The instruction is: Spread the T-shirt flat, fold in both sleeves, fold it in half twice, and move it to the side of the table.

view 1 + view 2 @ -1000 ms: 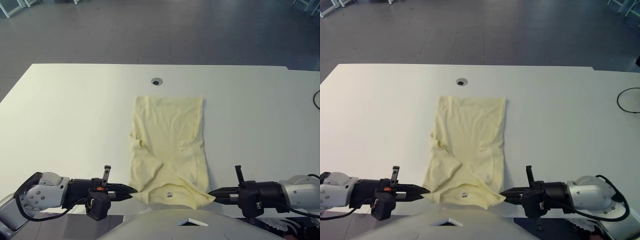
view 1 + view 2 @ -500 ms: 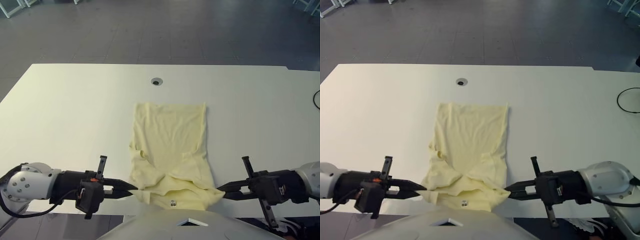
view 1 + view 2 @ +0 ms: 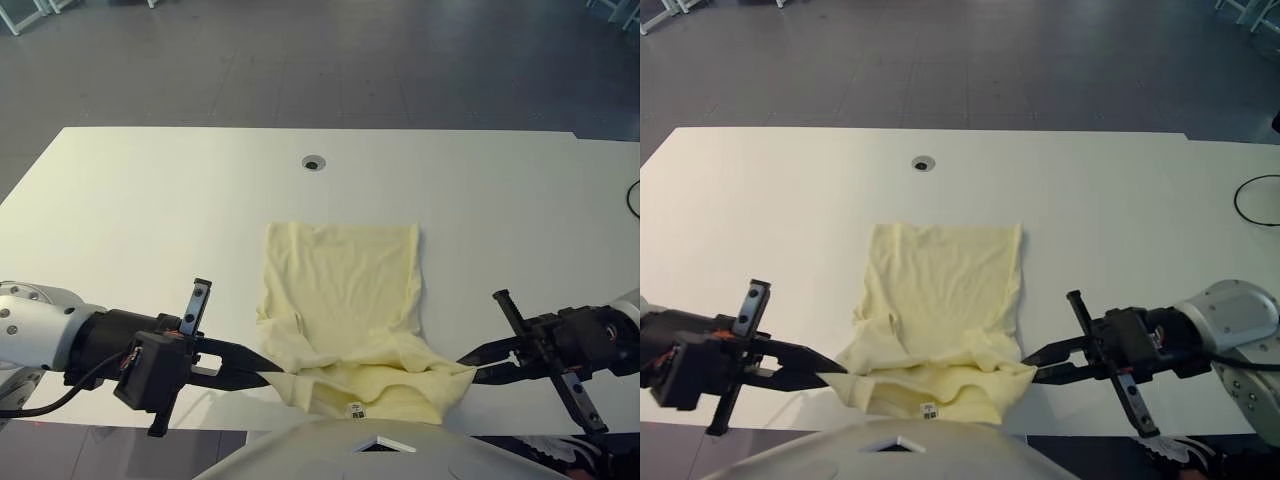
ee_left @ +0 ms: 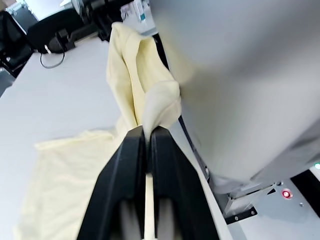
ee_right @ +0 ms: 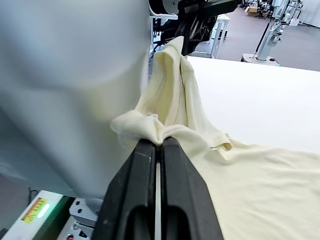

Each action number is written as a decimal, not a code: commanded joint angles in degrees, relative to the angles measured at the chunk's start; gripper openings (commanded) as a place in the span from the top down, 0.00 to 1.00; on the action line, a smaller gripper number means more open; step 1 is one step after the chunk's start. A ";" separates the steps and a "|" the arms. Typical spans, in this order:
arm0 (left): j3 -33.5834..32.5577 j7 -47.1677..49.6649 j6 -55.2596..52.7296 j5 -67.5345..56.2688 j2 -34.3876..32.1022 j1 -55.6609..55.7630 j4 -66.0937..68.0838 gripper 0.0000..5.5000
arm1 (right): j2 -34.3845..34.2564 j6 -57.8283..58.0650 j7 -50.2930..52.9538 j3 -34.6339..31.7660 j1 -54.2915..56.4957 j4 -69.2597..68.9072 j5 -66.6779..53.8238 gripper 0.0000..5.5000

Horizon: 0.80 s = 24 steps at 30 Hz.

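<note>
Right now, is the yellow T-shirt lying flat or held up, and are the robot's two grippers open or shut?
T-shirt: sleeves folded in, far end flat on the table, near end lifted and bunched.
Left gripper: shut on the T-shirt's near left corner.
Right gripper: shut on the T-shirt's near right corner.

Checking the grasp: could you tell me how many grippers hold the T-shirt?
2: the left gripper pinches the T-shirt at its near left corner; the right gripper, its near right corner.
</note>
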State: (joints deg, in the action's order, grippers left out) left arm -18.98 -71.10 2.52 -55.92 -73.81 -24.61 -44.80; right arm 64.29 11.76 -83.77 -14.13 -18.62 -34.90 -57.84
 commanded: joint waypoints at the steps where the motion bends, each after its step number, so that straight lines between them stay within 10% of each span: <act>1: -4.03 -1.85 -4.59 -4.56 2.53 1.34 -2.59 1.00 | -0.80 3.62 -1.87 -3.37 -0.15 -1.21 -3.26 1.00; 10: -6.99 -5.26 -11.49 -4.53 7.52 -0.37 -5.72 1.00 | -1.77 9.17 -3.78 -5.65 2.32 -2.05 -6.02 1.00; 24: 14.03 -7.31 -15.84 9.18 13.12 24.57 13.89 1.00 | -6.60 12.78 -1.94 6.45 20.97 12.05 3.58 1.00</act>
State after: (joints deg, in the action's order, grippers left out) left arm -7.46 -77.76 -11.97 -48.21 -61.63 -3.76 -33.46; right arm 58.83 24.19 -85.34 -9.98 -1.31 -25.41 -56.37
